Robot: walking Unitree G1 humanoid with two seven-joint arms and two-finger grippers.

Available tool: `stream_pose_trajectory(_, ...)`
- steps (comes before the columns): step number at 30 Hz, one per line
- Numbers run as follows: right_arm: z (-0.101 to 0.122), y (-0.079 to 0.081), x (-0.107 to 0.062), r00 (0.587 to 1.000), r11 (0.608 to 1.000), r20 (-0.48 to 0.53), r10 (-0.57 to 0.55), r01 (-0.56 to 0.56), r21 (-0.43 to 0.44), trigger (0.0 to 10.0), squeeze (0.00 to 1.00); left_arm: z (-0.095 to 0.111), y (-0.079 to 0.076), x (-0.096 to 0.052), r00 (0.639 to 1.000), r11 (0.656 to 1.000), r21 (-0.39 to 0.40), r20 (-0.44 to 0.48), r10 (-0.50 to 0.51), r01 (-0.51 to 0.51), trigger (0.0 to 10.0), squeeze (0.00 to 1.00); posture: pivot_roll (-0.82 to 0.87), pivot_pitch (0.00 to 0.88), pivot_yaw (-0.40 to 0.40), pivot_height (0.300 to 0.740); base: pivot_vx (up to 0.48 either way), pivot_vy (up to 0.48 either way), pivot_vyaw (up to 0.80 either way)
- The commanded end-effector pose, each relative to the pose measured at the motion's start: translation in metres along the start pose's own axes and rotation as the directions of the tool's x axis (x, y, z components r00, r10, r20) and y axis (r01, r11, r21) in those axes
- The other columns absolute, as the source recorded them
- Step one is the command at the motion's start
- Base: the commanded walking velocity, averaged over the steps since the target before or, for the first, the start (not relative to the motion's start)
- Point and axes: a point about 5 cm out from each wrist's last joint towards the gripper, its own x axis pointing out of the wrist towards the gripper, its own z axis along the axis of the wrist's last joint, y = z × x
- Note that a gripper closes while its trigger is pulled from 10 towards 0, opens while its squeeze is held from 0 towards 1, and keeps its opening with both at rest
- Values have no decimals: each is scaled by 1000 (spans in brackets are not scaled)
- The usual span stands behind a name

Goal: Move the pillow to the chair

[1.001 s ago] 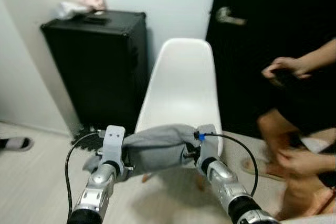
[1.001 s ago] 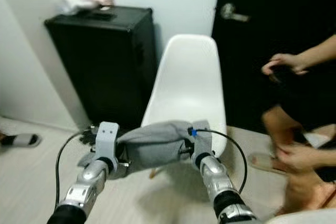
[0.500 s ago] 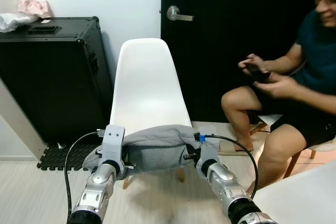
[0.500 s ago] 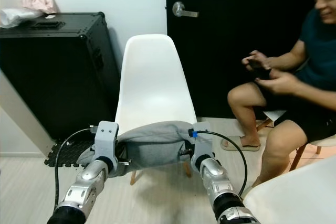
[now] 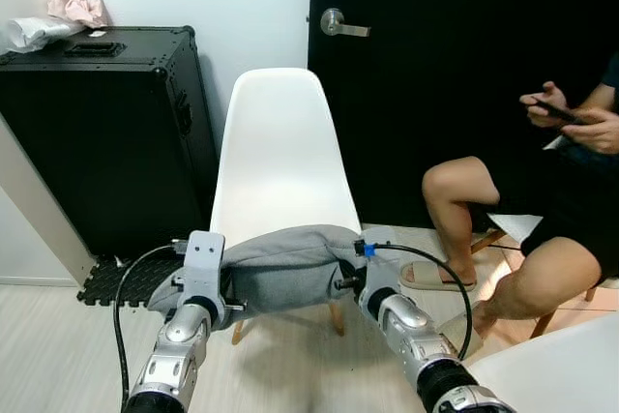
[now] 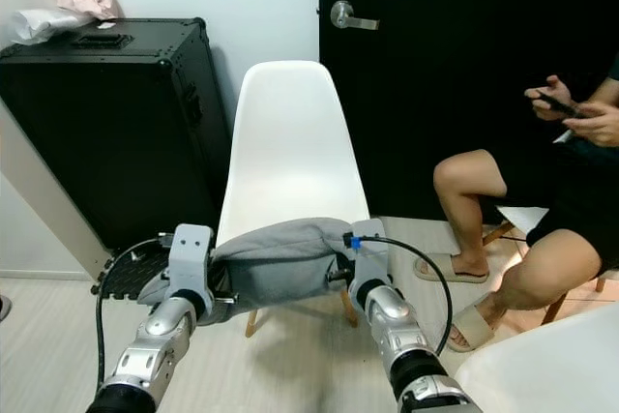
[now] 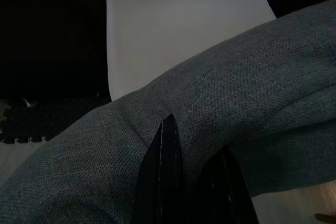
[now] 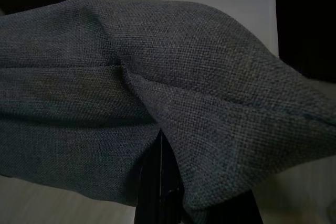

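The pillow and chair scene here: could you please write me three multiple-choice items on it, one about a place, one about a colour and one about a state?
1. Where is the pillow?
A. Held between the two grippers, in front of the chair
B. On top of the black case
C. On the floor by the door

2. What colour is the chair?
A. Black
B. White
C. Red

3. What is the state of the door behind the chair?
A. Wide open
C. Taken off its hinges
B. Shut

Answers:
1. A: the left gripper and the right gripper each pinch the grey fabric, with the chair's white seat just beyond it.
2. B: its shell is plain white against the black door and the black case.
3. B: the dark panel sits flush in its frame, its handle level.
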Motion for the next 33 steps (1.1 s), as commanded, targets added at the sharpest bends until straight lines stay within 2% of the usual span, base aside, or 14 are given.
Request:
stream_pose_trajectory(1, -1, -14, -4, 997, 997, 10, -71, 71, -22, 10000, 0, 24, 15, 2, 991, 998, -4, 119, 65, -65, 10000, 0, 80, 22, 7, 740, 0, 0, 0)
stream_pose_trajectory(7, 12, -12, -2, 994, 998, 97, -56, 52, 45, 10000, 0, 29, 14, 4, 990, 998, -9, 133, 56, -56, 10000, 0, 78, 20, 7, 740, 0, 0, 0)
stream_pose_trajectory(9, 17, -11, 0, 992, 996, 119, -48, 39, 74, 10000, 0, 32, 11, 5, 988, 999, 15, 149, 34, -36, 10000, 0, 79, 16, 5, 740, 0, 0, 0)
stream_pose_trajectory(17, 14, -9, 0, 992, 996, 114, -47, 37, 83, 10000, 0, 36, 12, 4, 986, 999, 9, 162, 31, -33, 10000, 0, 80, 19, 4, 740, 0, 0, 0)
stream_pose_trajectory(33, 5, -10, -3, 994, 994, 91, -64, 55, 91, 10000, 0, 33, 11, 3, 988, 1000, 5, 150, 26, -27, 10000, 0, 73, 29, 14, 740, 0, 0, 0)
